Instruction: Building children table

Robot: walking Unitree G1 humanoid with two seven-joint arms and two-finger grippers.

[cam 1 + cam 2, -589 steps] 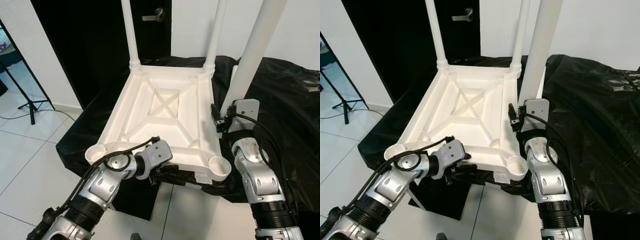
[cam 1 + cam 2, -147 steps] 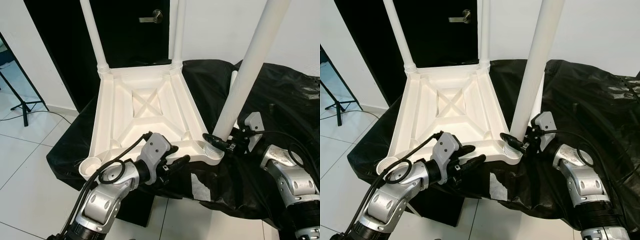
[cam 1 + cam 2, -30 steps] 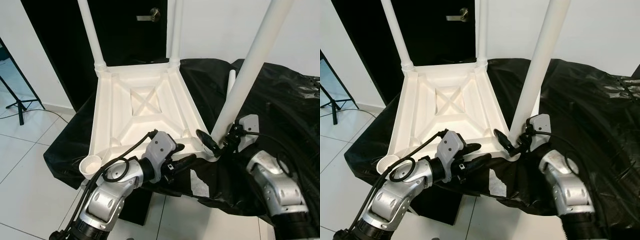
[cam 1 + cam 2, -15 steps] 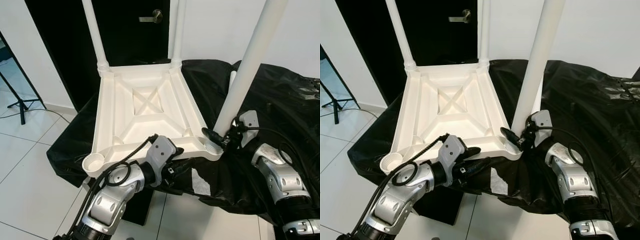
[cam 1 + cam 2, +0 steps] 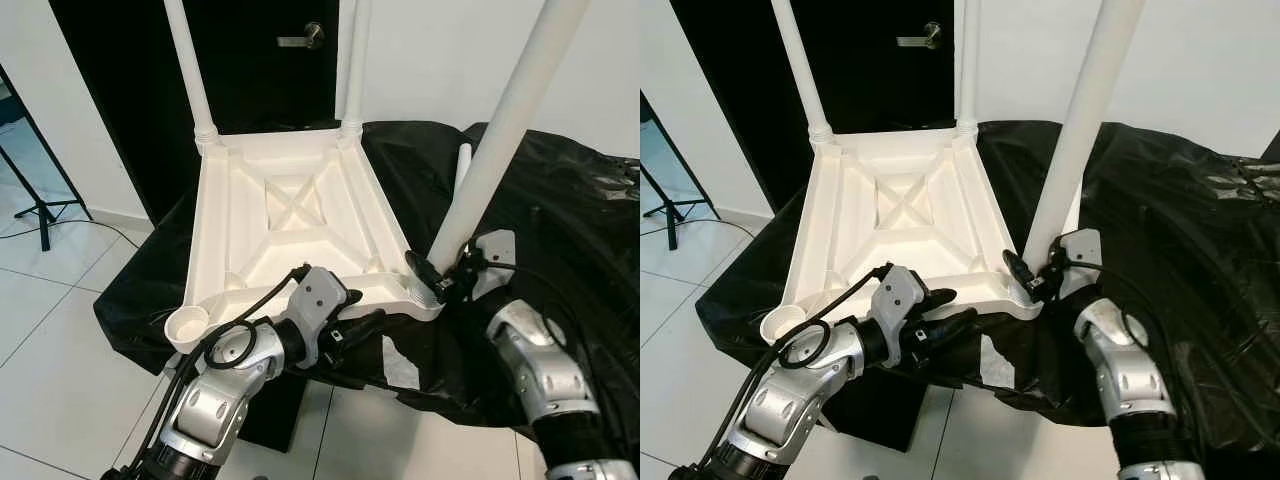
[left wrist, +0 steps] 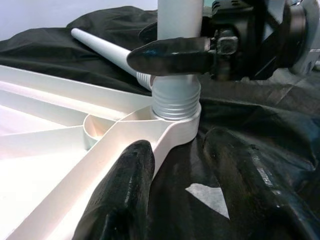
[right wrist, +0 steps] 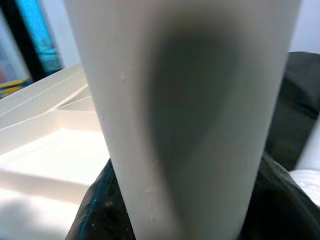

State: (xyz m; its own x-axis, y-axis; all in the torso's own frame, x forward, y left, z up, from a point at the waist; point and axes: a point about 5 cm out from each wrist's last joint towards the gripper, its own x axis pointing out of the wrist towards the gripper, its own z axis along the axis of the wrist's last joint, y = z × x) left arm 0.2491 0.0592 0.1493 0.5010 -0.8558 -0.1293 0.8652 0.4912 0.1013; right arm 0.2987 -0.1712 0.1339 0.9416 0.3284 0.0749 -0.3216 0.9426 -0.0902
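Left wrist view | right fingers (image 6: 170, 54) pinch smooth white leg (image 5: 490, 165) | left fingers (image 6: 125, 200) spread

The table leg (image 5: 497, 130) that was held clear now stands threaded in the corner socket (image 5: 424, 296).

White plastic table (image 5: 290, 225), smooth, a little shiny. Same white plastic for the legs, like the leg (image 5: 500, 130) at 2 o'clock, smooth all along, with ridged screw rings at its bottom end. Another leg (image 6: 107, 50) lying flat, smooth white plastic too. Black sheet (image 5: 580, 230) underneath, thin and crinkly, shiny like a bin bag. Silver metal arms with black ribbed rubber cuffs. Left gripper (image 6: 185, 200) with black fingers, dull and slightly rough. Right gripper (image 5: 432, 280) with black fingers (image 6: 170, 54), a bit glossy. Floor (image 5: 50, 330) of pale shiny tiles. Door (image 5: 270, 60) dark and matt, with a metal handle (image 5: 300, 38).
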